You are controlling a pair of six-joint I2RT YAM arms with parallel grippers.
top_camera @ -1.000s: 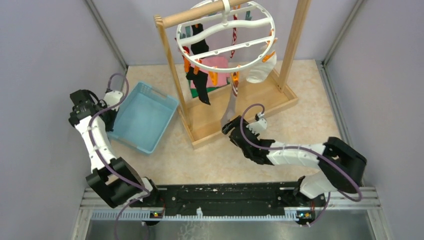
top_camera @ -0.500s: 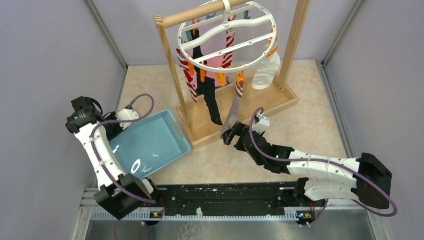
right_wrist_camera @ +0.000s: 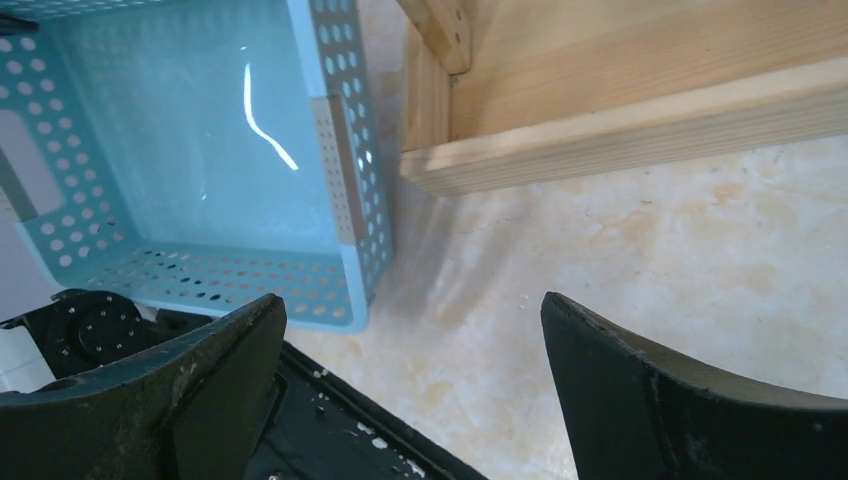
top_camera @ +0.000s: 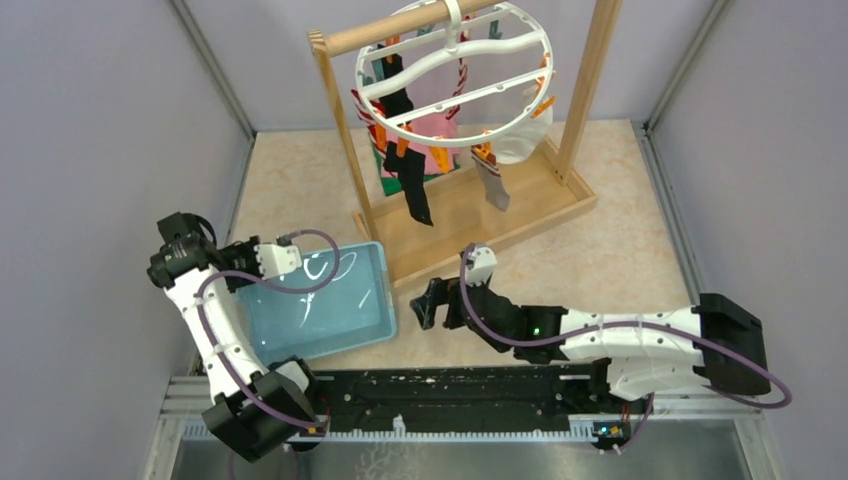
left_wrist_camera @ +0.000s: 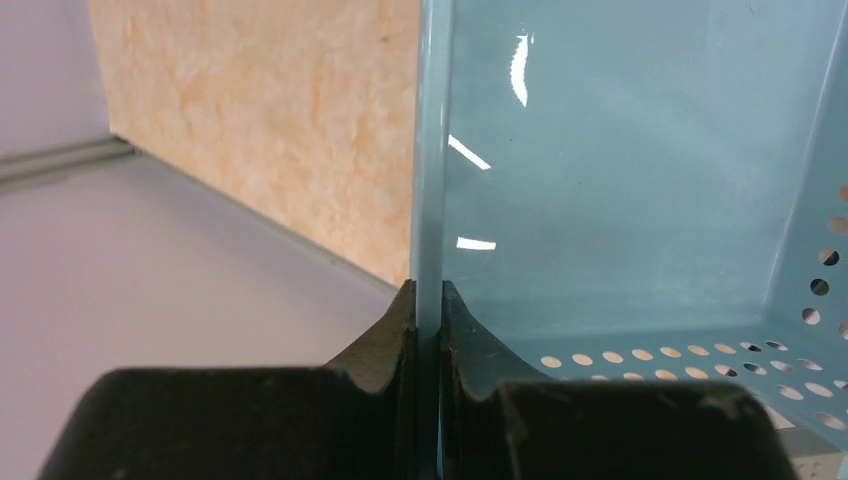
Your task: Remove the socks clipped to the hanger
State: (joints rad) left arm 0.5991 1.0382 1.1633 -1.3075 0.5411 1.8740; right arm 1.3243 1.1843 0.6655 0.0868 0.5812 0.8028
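table: beige marbled top is carrying one thing | near left: blue basket is held up above it, my left gripper is pinching its wall | far centre: wooden stand base is resting just beside the basket

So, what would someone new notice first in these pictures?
The round white hanger, hung with socks, on the wooden stand at the back. On the left, the left gripper pinches a wall of the blue basket; the right gripper is open above the table beside it.
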